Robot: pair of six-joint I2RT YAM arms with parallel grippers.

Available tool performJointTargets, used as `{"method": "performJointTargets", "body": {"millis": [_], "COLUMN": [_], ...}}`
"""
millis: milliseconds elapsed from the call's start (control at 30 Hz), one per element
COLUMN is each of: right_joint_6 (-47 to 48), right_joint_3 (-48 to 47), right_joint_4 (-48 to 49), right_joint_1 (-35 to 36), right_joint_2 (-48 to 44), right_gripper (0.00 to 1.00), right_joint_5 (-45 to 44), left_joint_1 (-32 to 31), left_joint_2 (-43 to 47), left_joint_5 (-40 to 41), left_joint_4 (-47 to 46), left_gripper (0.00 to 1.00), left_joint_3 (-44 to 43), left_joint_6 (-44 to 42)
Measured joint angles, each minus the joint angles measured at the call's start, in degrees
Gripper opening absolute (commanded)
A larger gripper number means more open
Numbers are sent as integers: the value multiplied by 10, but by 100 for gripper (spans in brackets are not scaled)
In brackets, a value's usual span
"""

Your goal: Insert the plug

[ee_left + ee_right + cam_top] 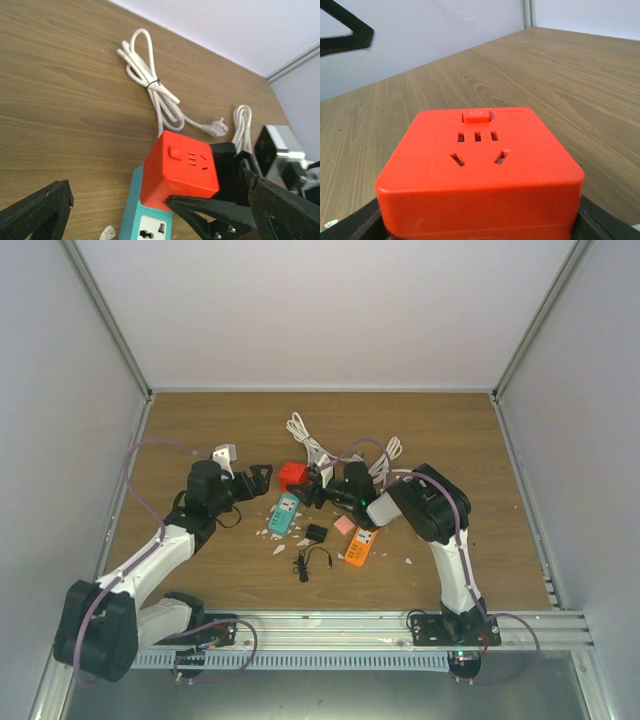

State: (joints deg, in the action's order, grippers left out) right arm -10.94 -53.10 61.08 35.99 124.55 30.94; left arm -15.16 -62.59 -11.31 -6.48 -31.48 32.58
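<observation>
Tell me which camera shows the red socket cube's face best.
The right wrist view: the red socket cube fills the frame, power button and slots legible. The left wrist view shows it smaller and at an angle, partly covering a teal power strip. The top external view shows it tiny, details lost.

Wood-grain table (200, 430), plain white walls (330, 310) on three sides, metal rail (400, 625) at near edge

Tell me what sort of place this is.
Most likely a robot lab test cell: a wooden table boxed in by plain white panels, two arms bolted to an aluminium rail at its near edge, and practice props such as a red socket cube, power strips and coiled cables.
</observation>
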Motion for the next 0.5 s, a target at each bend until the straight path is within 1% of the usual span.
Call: {"method": "performJointTargets", "body": {"millis": [67, 200, 267, 367, 433, 500], "right_joint_6": [5, 21, 26, 32, 39, 41], "right_joint_3": [6, 19, 25, 27, 27, 27], "right_joint_4": [16, 51, 68, 71, 69, 68], "right_joint_1": [3, 9, 11, 14, 15, 17], "right_joint_2": [5, 14, 19, 19, 18, 18], "right_gripper": [1, 0, 1, 1, 1, 0], "right_joint_5": [-5, -19, -25, -31, -38, -41], "left_joint_1": [-5, -29, -47, -73, -86, -97], "left_joint_2": [-18, -78, -109, -152, -164, -164], "left_joint_5": [2, 6, 6, 4, 4, 4], "left_joint_4": [-5, -7, -8, -7, -9, -10], "left_gripper": [98, 86, 78, 71, 67, 60], "left_joint_3": [0, -11, -24, -54, -70, -73], "left_joint_6": [-1, -7, -12, -28, -36, -39]}}
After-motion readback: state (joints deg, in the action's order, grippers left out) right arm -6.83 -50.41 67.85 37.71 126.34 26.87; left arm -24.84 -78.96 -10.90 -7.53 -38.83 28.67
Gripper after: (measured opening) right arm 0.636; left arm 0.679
